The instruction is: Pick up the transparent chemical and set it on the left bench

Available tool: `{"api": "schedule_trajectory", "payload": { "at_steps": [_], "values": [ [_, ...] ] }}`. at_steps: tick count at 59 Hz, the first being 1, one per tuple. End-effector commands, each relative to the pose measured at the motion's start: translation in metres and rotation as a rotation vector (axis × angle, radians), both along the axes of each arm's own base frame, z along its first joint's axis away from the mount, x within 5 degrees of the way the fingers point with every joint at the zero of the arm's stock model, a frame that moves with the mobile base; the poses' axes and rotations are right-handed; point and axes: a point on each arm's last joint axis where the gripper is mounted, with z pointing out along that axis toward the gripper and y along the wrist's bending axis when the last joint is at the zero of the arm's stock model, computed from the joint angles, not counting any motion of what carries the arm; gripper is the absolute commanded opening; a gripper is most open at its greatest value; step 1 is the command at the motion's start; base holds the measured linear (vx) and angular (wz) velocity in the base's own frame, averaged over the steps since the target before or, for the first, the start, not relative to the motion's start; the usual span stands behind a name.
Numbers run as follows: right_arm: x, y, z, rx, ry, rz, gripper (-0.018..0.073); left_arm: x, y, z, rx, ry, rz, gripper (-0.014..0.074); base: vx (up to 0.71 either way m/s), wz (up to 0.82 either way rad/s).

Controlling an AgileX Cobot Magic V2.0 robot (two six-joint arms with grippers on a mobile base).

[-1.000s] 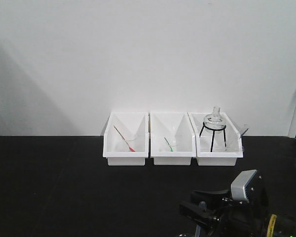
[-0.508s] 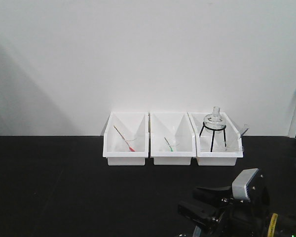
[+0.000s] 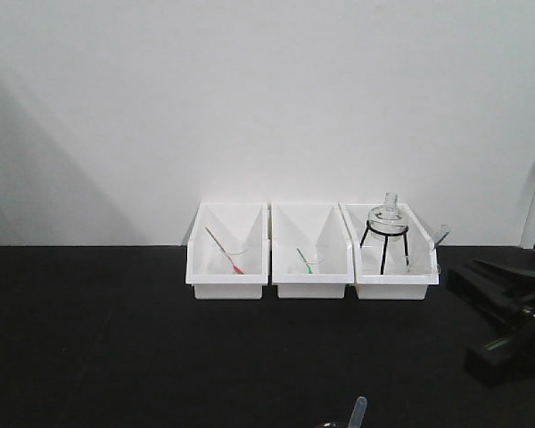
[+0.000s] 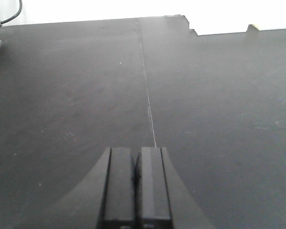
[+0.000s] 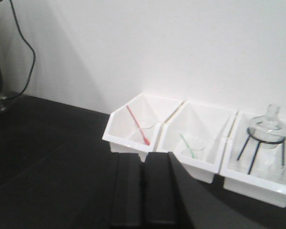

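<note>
Black bench (image 3: 116,348) spans the whole near field, white wall behind. Three white bins sit in a row at the far edge, against the wall: left bin (image 3: 227,283) w/ a small beaker holding the red-tipped pipette (image 3: 223,251); middle bin (image 3: 310,283) w/ the green-tipped pipette (image 3: 305,261); right bin (image 3: 395,283) w/ a glass flask (image 3: 389,217) on a black wire tripod.

Right gripper (image 5: 142,191): fingers pressed together, nothing between them; the arm's dark bulk shows at far right in front view (image 3: 504,312).

Left gripper (image 4: 137,191): clenched too, empty, above bare benchtop.

Transparent chemical (image 3: 358,412): only its rounded bulb end shows, poking up at the near bottom edge of front view, right of centre, well apart from bins & both grippers.
</note>
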Motion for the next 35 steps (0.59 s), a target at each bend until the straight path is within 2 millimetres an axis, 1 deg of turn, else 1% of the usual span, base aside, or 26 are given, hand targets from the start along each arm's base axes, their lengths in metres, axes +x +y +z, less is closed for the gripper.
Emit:
{"api": "schedule_trajectory", "payload": {
  "at_steps": [1, 9, 20, 27, 35],
  "values": [
    [-0.021, -0.003, 0.025, -0.024, -0.095, -0.011, -0.0008, -0.001, 0.000, 0.003, -0.014, -0.081, -0.001, -0.0004, 0.00, 0.00],
    [-0.049, -0.005, 0.040, -0.119, -0.215, -0.001, -0.0008, -0.001, 0.000, 0.003, -0.014, -0.081, -0.001, -0.0004, 0.00, 0.00],
    [-0.077, -0.008, 0.055, -0.143, -0.326, -0.006, -0.0008, -0.001, 0.000, 0.003, -0.014, -0.081, -0.001, -0.0004, 0.00, 0.00],
    [-0.087, -0.009, 0.059, -0.139, -0.363, -0.009, -0.0008, -0.001, 0.000, 0.003, -0.014, -0.081, -0.001, -0.0004, 0.00, 0.00],
    [-0.093, -0.010, 0.062, -0.127, -0.384, -0.012, -0.0008, -0.001, 0.000, 0.003, -0.014, -0.081, -0.001, -0.0004, 0.00, 0.00]
  ]
}}
